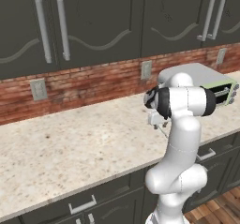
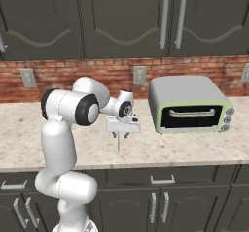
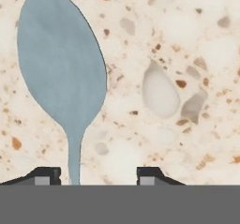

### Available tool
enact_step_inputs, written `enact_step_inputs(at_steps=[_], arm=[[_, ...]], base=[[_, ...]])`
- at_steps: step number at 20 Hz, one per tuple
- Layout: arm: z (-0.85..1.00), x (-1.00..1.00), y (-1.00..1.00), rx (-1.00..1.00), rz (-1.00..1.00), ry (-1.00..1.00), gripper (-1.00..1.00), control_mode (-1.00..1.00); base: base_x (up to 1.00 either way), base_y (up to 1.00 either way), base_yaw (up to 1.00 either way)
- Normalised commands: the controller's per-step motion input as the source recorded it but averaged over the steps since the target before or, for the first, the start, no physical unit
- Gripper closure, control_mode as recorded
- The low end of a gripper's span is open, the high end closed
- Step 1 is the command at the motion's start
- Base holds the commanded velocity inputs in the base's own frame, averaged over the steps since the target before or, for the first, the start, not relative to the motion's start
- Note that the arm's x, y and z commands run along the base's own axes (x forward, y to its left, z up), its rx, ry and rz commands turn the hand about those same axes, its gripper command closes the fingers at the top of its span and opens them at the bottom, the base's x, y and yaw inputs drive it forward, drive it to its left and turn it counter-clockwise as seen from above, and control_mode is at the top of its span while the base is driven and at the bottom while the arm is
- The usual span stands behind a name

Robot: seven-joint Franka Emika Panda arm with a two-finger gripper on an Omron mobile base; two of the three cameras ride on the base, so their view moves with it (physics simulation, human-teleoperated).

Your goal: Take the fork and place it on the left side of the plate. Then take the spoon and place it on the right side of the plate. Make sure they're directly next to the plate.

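Dark fingertips of the gripper (image 3: 98, 175) stand apart, the pale blue spoon (image 3: 61, 70) handle between them nearer the nine o'clock tip, its bowl toward twelve. Beneath lies speckled stone counter (image 1: 70, 148); toaster oven (image 2: 189, 105) at three o'clock, brick wall (image 2: 97, 71) and dark cabinets (image 2: 121, 17) behind.

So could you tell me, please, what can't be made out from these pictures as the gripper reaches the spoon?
- Spoon: in the hand view its handle runs off the bottom edge, so its end is cut off.
- Gripper: hand view, fingertips barely above the bottom edge; neither touches the handle.
- Left base view: the arm covers the counter beneath the hand.
- Toaster oven: knobs too small to read.
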Motion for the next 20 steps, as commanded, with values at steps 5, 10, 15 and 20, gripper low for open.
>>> enact_step_inputs(at_steps=[5, 10, 15, 20], arm=[[-0.53, -0.10, 0.12, -0.12, 0.00, -0.01, -1.00, -1.00], [-0.67, -0.22, 0.26, -0.20, -0.01, -0.07, -1.00, -1.00], [-0.89, -0.12, 0.08, -0.12, -0.02, -0.02, 1.00, -1.00], [-1.00, -0.05, 0.03, -0.02, -0.03, 0.07, 1.00, -1.00]], base=[[0.00, 0.00, 0.00], [0.00, 0.00, 0.00], [0.00, 0.00, 0.00], [0.00, 0.00, 0.00]])
